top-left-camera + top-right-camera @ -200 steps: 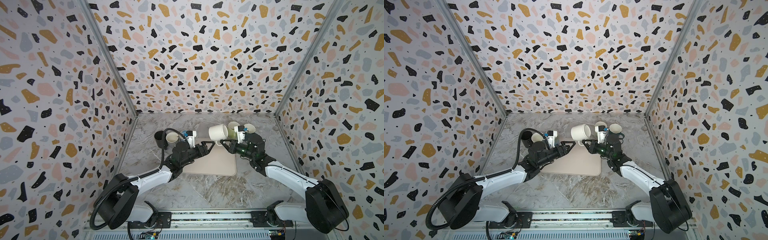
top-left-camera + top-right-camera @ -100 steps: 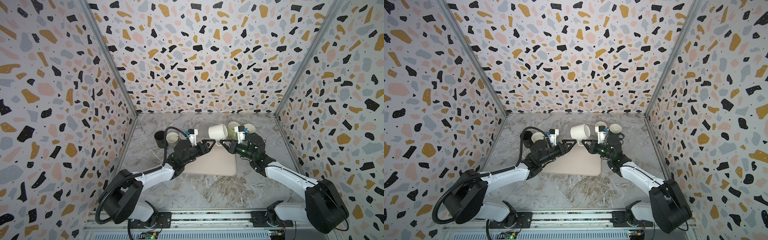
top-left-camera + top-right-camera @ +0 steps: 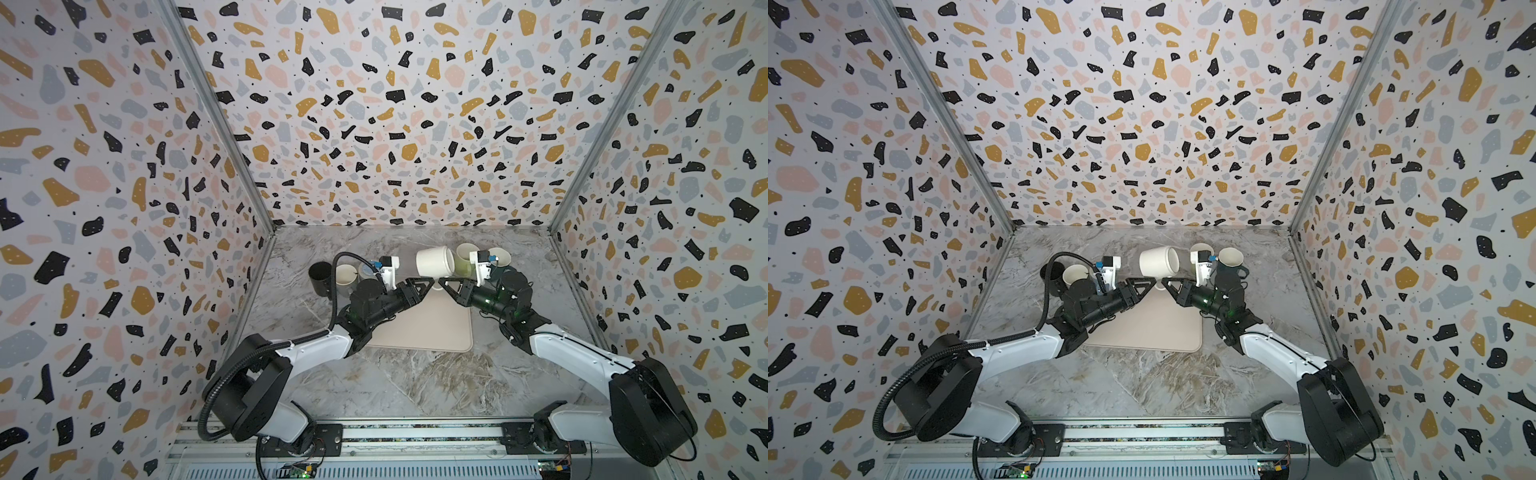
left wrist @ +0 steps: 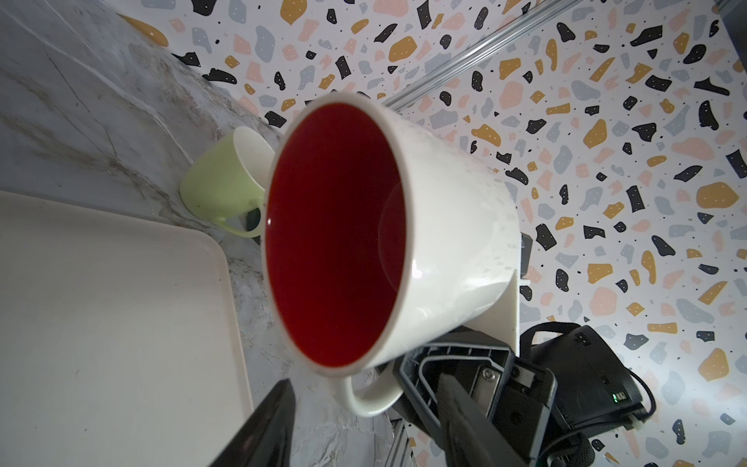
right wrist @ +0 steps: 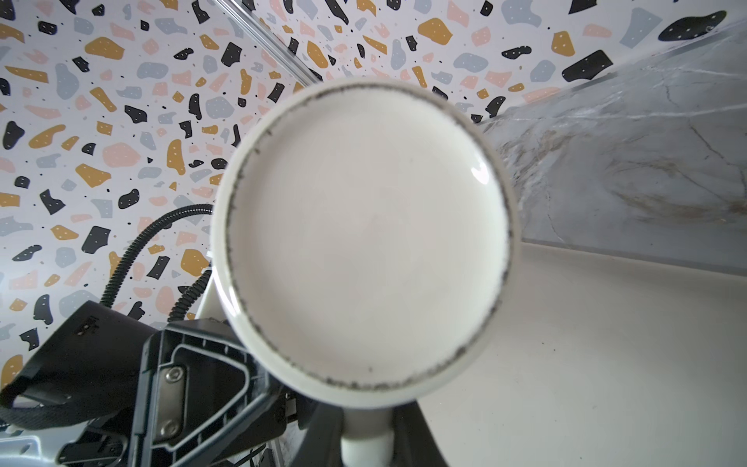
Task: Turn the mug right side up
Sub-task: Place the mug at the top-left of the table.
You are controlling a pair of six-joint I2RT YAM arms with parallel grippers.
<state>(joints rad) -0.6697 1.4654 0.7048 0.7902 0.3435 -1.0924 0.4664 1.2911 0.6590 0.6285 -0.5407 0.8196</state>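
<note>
The mug [image 3: 434, 262] [image 3: 1158, 262], white with a red inside, hangs on its side above the far edge of the beige mat [image 3: 428, 328]. My right gripper [image 3: 446, 286] [image 5: 366, 444] is shut on the mug's handle [image 5: 366, 442]; in the right wrist view the mug's base [image 5: 364, 238] faces the camera. My left gripper [image 3: 424, 286] [image 4: 364, 428] comes from the opposite side, open. Its fingers [image 4: 266, 428] stand on either side of the handle [image 4: 372, 400] with gaps showing. In the left wrist view the mug's red mouth [image 4: 335, 234] faces the camera.
A light green mug [image 3: 463, 259] [image 4: 222, 182] and a dark mug [image 3: 498, 257] stand behind the right arm. A black cup [image 3: 320, 278] and a white cup [image 3: 345, 276] stand at the back left. Terrazzo walls enclose three sides of the marble table [image 3: 415, 386].
My left gripper has moved up and right to the mug's handle, and its jaws have narrowed. The right gripper and the mug have stayed put.
</note>
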